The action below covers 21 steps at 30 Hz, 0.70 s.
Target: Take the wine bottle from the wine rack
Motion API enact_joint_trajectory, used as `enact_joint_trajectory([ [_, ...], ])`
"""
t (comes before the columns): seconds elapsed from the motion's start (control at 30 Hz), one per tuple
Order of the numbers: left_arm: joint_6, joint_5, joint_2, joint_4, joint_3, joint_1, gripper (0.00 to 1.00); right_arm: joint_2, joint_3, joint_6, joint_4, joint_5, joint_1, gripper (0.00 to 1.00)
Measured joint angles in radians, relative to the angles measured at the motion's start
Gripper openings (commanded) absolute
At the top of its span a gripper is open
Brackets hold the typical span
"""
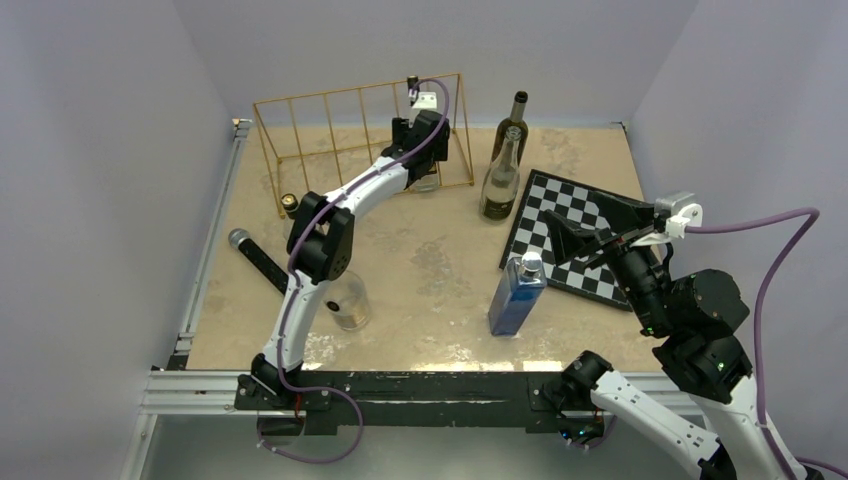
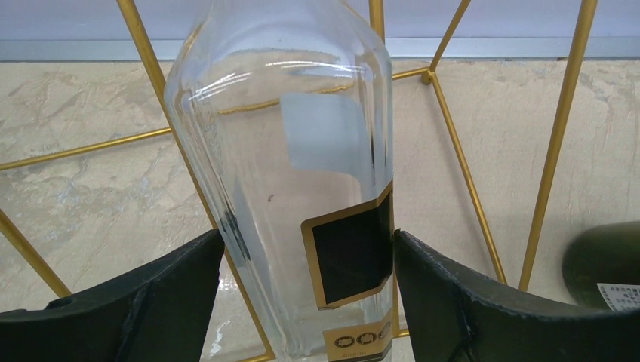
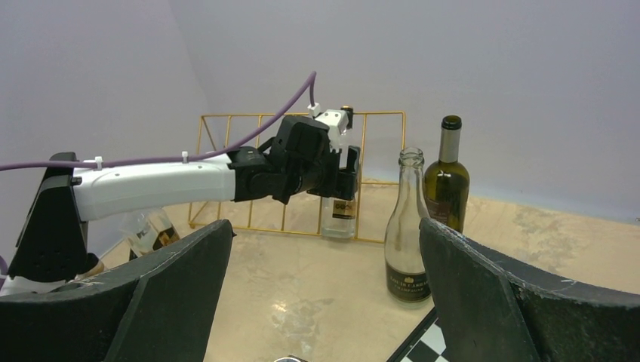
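Left gripper (image 2: 306, 260) part-open, both pads closing on the clear wine bottle (image 2: 279, 151); bottle upright in the wine rack (image 2: 557, 128), near its right end; risk: slick glass slips, or a tilted lift snags wire and drags the rack.

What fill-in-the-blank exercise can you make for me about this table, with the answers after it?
1. The left gripper is closing on a clear wine bottle at the wine rack, whose wire is ____ in colour.
2. The right gripper holds nothing; its jaws are ____.
3. The capped bottle nearest the arm bases is ____.
4. The chessboard lies on the robot's ____ side.
Missing words: gold, open, blue, right.
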Motion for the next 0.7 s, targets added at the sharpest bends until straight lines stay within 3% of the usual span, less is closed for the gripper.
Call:
enact_joint_trajectory([
  [0.7,-0.013,0.024,-0.001,0.054,-0.042,0.002,0.73,0.000,-0.004,-0.007,0.002,-0.011,0.000,0.99],
])
